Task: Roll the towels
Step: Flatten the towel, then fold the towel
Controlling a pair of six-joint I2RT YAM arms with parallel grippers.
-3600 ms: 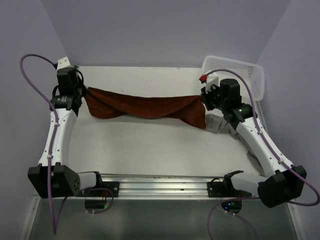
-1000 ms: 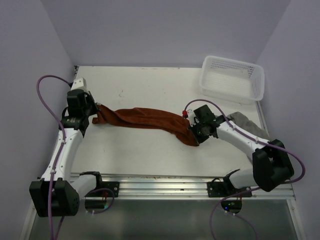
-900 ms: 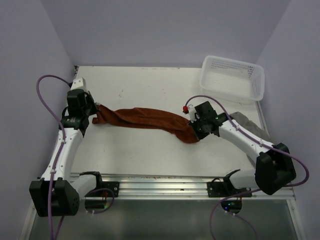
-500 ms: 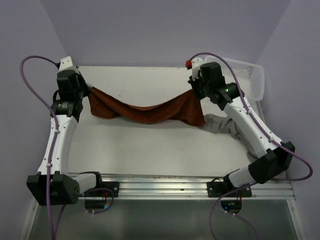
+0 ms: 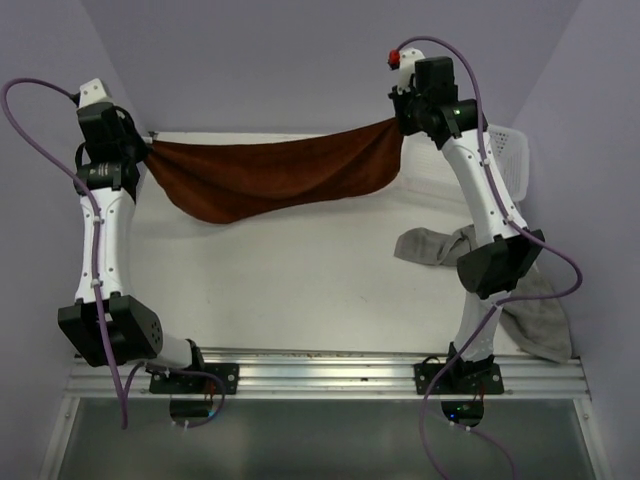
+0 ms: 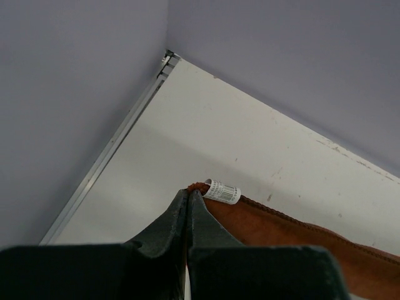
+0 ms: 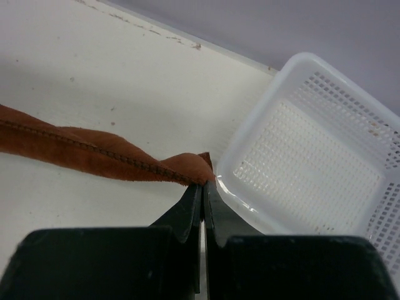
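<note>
The rust-brown towel [image 5: 270,178] hangs spread in the air between both arms, high above the table's far half, sagging at its lower left. My left gripper [image 5: 148,150] is shut on its left top corner, where a white label [image 6: 222,191] sticks out beside the fingertips. My right gripper [image 5: 400,122] is shut on the right top corner [image 7: 194,167]. The grey towel [image 5: 435,245] lies crumpled on the table at the right, partly behind the right arm, with more grey cloth [image 5: 535,320] at the near right edge.
A white mesh basket [image 7: 312,156] stands at the far right corner, mostly hidden behind the right arm in the top view, right below the right gripper's fingers. Purple walls close in on the left, back and right.
Both arms have lifted the rust-brown towel off the table and pulled it apart, so it now hangs stretched and high. The grey towel stays on the table.
</note>
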